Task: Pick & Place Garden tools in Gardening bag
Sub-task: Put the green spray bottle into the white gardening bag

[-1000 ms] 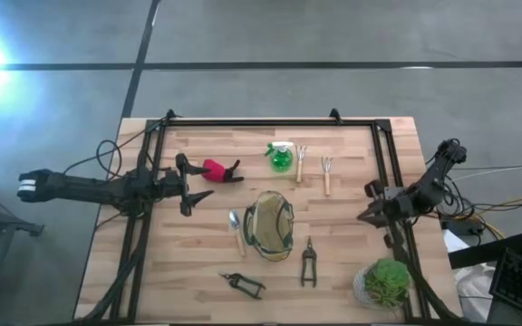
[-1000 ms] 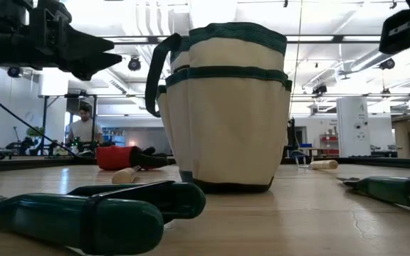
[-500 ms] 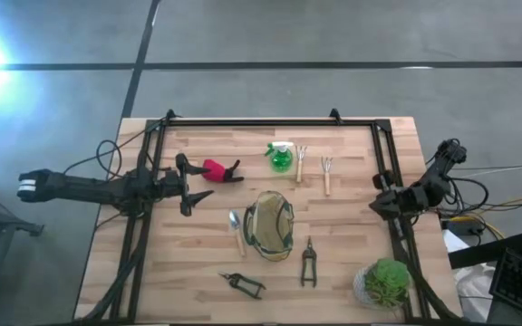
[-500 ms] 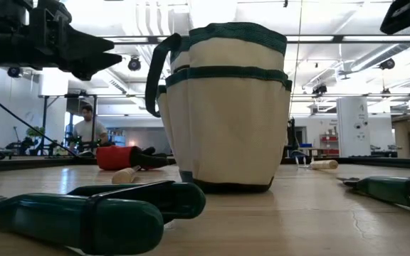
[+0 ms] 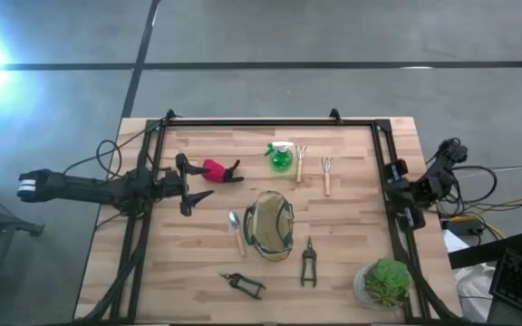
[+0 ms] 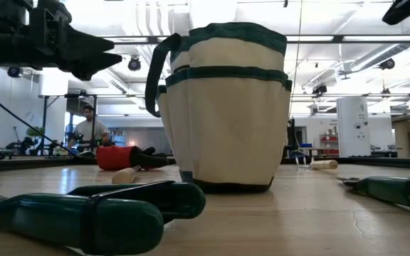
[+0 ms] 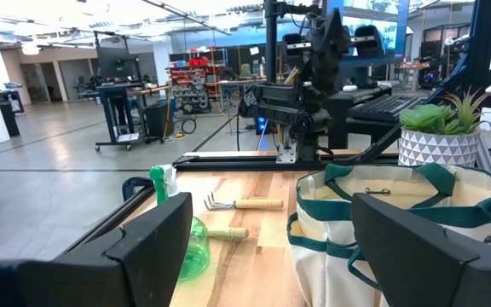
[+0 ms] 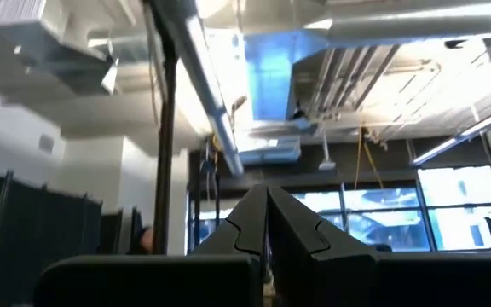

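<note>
From above I see the bag standing mid-table, with its mouth uncovered. The trowel lies just beside its left side, and one pruner lies near its front right, so those flanks are tight. The far strip is crowded by the red-and-black tool, spray bottle and two forks. The potted plant blocks the front right corner. Bare wood lies right of the bag and at the front left corner, beyond the second pruner.
</note>
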Motion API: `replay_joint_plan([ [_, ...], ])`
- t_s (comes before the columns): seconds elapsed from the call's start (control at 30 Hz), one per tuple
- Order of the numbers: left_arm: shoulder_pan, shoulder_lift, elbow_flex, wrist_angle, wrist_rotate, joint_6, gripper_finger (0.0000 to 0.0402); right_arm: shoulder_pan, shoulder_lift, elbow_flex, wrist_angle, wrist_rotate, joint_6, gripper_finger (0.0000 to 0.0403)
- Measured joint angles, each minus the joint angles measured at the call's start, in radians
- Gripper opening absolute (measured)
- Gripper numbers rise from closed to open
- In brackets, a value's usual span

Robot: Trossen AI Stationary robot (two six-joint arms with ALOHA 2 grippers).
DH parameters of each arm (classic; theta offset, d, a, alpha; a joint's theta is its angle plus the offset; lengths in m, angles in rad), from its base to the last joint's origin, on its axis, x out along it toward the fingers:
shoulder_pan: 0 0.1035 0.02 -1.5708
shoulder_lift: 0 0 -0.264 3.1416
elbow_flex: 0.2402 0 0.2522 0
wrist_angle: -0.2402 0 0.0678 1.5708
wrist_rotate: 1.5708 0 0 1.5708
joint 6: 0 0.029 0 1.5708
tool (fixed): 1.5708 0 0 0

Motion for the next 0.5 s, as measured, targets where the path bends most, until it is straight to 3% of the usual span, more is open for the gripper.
replay_joint_plan([
  [0.33,0.000,0.000,0.000,0.000,0.000,0.000,0.0321,0.000,0.091,0.004,0.096,-0.035,0.012,0.0008],
  [0.5,0.000,0.000,0.000,0.000,0.000,0.000,0.0321,0.001,0.261,0.108,0.056,-0.094,0.052,0.0008],
])
